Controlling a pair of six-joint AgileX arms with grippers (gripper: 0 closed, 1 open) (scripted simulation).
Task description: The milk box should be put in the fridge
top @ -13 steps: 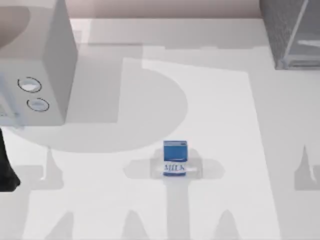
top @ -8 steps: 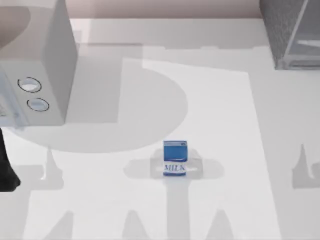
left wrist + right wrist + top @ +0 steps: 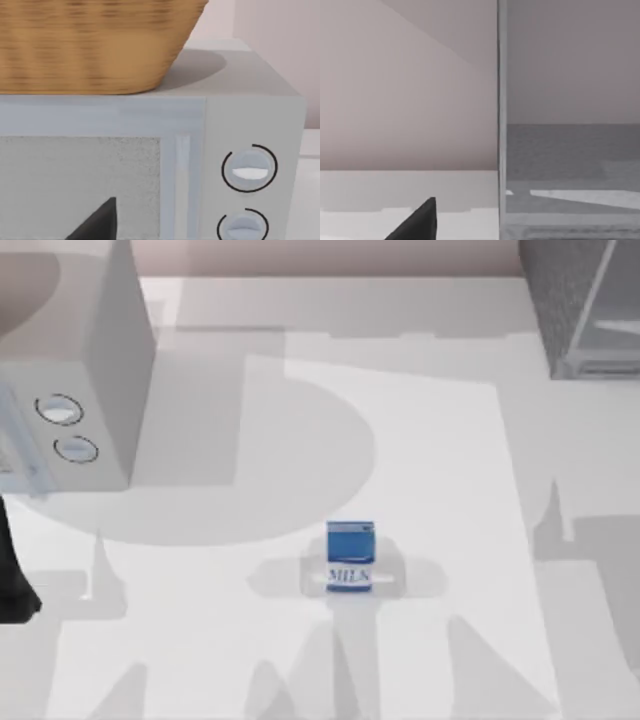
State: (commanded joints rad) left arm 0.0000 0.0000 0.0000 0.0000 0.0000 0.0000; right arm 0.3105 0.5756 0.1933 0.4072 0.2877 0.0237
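Since the earlier top views, our shadows at the right of the white tabletop (image 3: 430, 440) have shifted inward and grown, which suggests our right arm is swinging; the small milk box with bright blue top and white "MILK" face (image 3: 350, 556) has not moved. It stands upright a little toward six o'clock from the table's centre, label facing the near edge, free on all sides, so either arm could take it. The large dark grey speckled fridge with its pale panel (image 3: 585, 305) sits at about two o'clock, well apart from the carton, so a carry across open table lies ahead. The smooth light-grey box with two round dials (image 3: 75, 390) stands at ten o'clock, and in the left wrist view a woven tan basket (image 3: 95, 45) rests on its top. Our left arm (image 3: 15, 585) is parked at the nine o'clock edge, facing the dials. Each wrist view shows one dark finger (image 3: 100, 222) (image 3: 420, 222), so we cannot tell whether either claw is apart or together. Nothing is gripped yet; we judge the task barely begun.
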